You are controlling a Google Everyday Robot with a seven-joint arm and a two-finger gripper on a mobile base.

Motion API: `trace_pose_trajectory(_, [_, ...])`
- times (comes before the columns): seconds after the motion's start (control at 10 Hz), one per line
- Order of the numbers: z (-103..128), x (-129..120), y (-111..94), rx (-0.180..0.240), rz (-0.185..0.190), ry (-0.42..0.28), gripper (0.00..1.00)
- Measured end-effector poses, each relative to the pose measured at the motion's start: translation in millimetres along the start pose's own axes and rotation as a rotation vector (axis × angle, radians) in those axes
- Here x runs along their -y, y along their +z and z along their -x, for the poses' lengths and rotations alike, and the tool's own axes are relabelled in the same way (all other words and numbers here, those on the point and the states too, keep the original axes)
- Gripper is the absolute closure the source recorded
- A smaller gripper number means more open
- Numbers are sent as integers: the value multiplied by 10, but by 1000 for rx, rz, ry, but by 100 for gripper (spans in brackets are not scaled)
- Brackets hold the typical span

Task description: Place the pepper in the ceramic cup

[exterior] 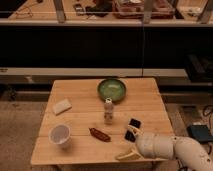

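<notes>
The dark red pepper (pixel 100 134) lies on the wooden table (pixel 80 150), near the front and a little left of centre. The white ceramic cup (pixel 60 135) stands upright to its left, near the front left corner. My gripper (pixel 128 144) reaches in from the lower right at the table's front edge, to the right of the pepper and apart from it. Its two pale fingers are spread and hold nothing.
A green bowl (pixel 111 90) sits at the back centre. A small white bottle (pixel 108 111) stands in the middle. A black flat slab (pixel 133 128) lies just beyond my gripper. A pale block (pixel 62 106) lies at the left. Dark shelving runs behind the table.
</notes>
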Motion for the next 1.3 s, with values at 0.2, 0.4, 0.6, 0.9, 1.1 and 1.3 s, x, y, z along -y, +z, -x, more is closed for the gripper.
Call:
trace_pose_trajectory(0.2, [-1,3,-2,-2,-1,-2,20])
trace_pose_trajectory(0.4, [40,83,-4,-37,-15,-20,20])
trace_pose_trajectory(0.6, [238,241,50,-107,-33,-70,20])
trace_pose_trajectory(0.9, [498,400,177,-185,-39,-115,20])
trace_pose_trajectory(1.1, [515,424,177,-195,-43,-117,20])
trace_pose_trajectory(1.3, [521,420,189,-195,-40,-119,20])
